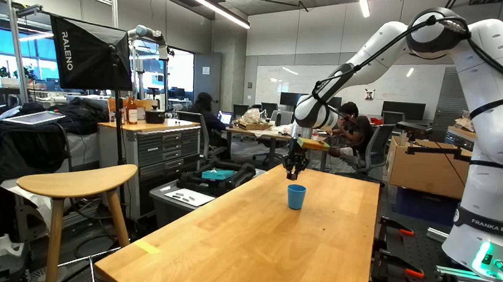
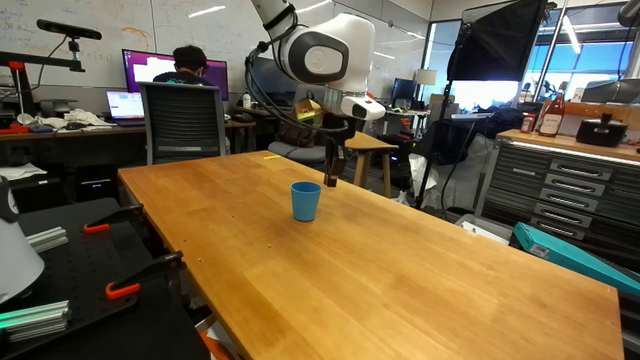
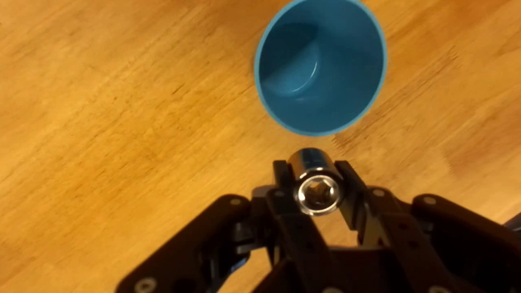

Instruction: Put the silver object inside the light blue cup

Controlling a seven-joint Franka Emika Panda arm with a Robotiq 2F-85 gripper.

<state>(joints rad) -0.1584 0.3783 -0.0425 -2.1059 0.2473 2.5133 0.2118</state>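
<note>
Lab w/ robot arm (image 1: 498, 131), whiteboard (image 1: 399, 87)

Cup (image 2: 305, 201) plain blue; metal socket (image 3: 313, 166) silver; fingers (image 3: 353, 191) black; table (image 1: 270, 253) honey-brown, streaked grain

- I'm reading "RALENO" in white capitals running down one edge of the black softbox (image 1: 91, 54) in an exterior view.
- I'm also reading "FRANKA EMIKA" in pale letters on the dark band (image 1: 491, 225) that is circling the foot of the white arm (image 1: 499, 136).
- I'm looking at a pale label (image 2: 550, 124) on a bottle (image 2: 556, 106) in an exterior view, but its print is coming through too blurred.
- I'm making out a white sticker (image 2: 539, 250) on the teal box (image 2: 575, 261), its characters being too small.
- I'm catching handwriting (image 2: 20, 27) on the whiteboard (image 2: 215, 32); I'm not managing to decipher it.
- I'm seeing a white sheet (image 1: 206, 70) on the grey door (image 1: 207, 89), too small for reading.
</note>
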